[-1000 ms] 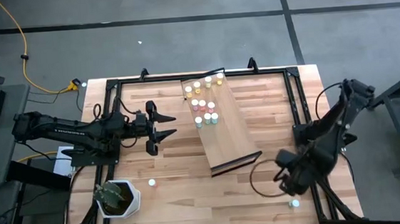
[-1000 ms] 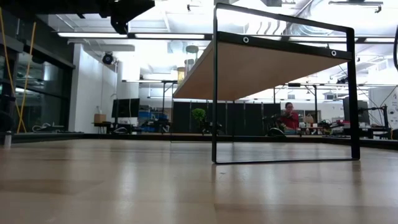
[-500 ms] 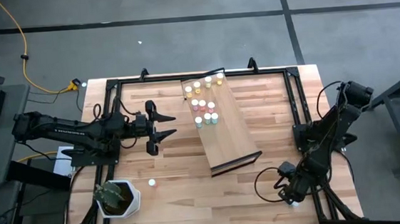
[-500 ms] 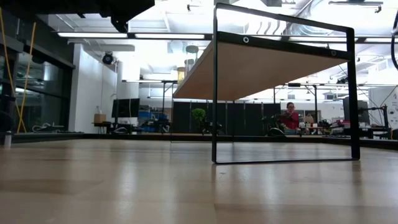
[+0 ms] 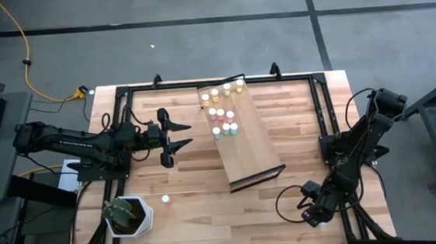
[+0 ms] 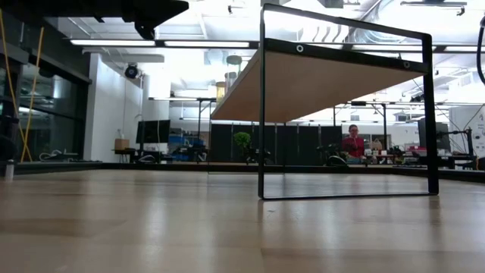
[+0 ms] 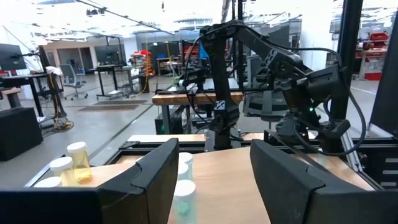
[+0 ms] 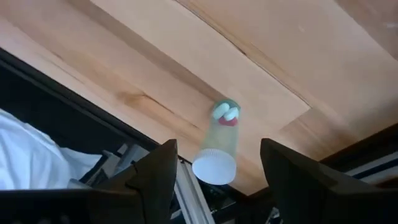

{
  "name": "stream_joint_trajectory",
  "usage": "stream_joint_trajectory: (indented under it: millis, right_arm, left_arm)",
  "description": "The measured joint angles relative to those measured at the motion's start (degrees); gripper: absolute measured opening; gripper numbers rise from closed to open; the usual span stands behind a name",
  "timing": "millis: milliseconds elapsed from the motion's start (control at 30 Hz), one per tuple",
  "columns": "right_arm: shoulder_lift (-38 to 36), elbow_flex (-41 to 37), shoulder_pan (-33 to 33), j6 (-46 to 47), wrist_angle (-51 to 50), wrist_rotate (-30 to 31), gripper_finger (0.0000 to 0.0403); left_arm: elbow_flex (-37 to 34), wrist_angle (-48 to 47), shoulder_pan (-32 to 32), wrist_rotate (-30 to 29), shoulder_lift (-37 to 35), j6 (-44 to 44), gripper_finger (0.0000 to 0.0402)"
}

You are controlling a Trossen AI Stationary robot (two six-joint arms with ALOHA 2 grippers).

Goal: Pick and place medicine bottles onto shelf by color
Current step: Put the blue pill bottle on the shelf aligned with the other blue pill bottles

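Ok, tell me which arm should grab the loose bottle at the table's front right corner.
Right. The right gripper hangs directly over that bottle, fingers open either side of it in its wrist view. The left gripper waits far off, beside the shelf.

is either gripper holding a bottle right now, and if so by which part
Nothing is held. The right gripper hangs open over a teal bottle standing at the table's near right corner, fingers not touching it. The left gripper waits open beside the shelf.

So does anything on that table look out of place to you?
Yes. Most small white-capped medicine bottles stand grouped on the tilted light-wood shelf, but one stray sits alone on the tabletop beside the white plant pot. Another stands at the table's edge under the open right gripper.
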Motion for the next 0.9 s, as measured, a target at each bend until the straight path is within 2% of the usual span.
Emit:
stream_joint_trajectory:
  millis: [433, 900]
  right_arm:
    - [0.29, 0.0, 1.85, 6.33, 0.15, -2.9, 0.0222]
    - [2.64, 0.0, 1.92, 5.23, 3.17, -2.94, 0.0222]
  left_arm:
    - [0.0, -0.01, 0.0, -0.11, -0.01, 0.01, 0.0191]
    - [0.0, 0.01, 0.0, -0.09, 0.0, 0.01, 0.0191]
